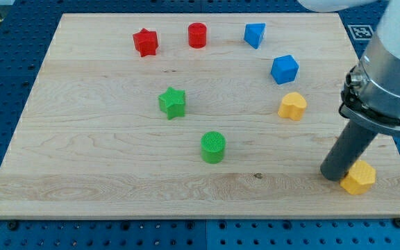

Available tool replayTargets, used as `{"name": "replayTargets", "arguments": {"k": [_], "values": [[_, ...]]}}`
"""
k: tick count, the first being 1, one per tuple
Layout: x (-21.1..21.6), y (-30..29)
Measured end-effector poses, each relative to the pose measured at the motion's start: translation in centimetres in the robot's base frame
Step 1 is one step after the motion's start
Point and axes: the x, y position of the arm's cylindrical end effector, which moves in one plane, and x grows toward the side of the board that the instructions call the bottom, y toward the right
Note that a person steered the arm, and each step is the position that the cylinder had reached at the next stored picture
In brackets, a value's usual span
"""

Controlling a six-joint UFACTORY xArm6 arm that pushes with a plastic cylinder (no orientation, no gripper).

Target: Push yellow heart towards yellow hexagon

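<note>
Table (pixel 103 167): light wooden board on a blue perforated base, carrying eight small blocks.

Arm: enters from the view's upper right; grey body, dark clamp ring, straight dark rod below it. No claw is fitted, so no spread or pinching state applies. The tip (pixel 334 175) rests on the table near the view's bottom right corner, just to the view's left of the yellow hexagon (pixel 359 178) and apparently touching it; contact cannot be confirmed.

Task items: yellow heart (pixel 292 106) lies at the view's right of centre, above and to the left of the yellow hexagon, well apart from it and from the tip. The yellow hexagon sits close to the table's bottom right corner.

Other blocks:
- red star (pixel 145 42), view's top, left of centre.
- red cylinder (pixel 197 35), just right of the red star.
- blue triangular block (pixel 254 35), top, right of the red cylinder.
- blue cube (pixel 284 69), just above the yellow heart.
- green star (pixel 173 103), centre.
- green cylinder (pixel 213 147), below and right of the green star.
</note>
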Motion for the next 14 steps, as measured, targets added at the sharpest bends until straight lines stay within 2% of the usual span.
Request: {"name": "replayTargets", "arguments": {"k": [1, 3, 4, 6, 7, 9, 10, 11, 14], "values": [[2.2, 0.0], [2.4, 0.1], [0.6, -1.8], [-5.8, -3.1], [-6.2, -1.2], [-13.0, -0.2], [-16.6, -2.9], [-15.5, -4.8], [-11.6, -3.2]]}}
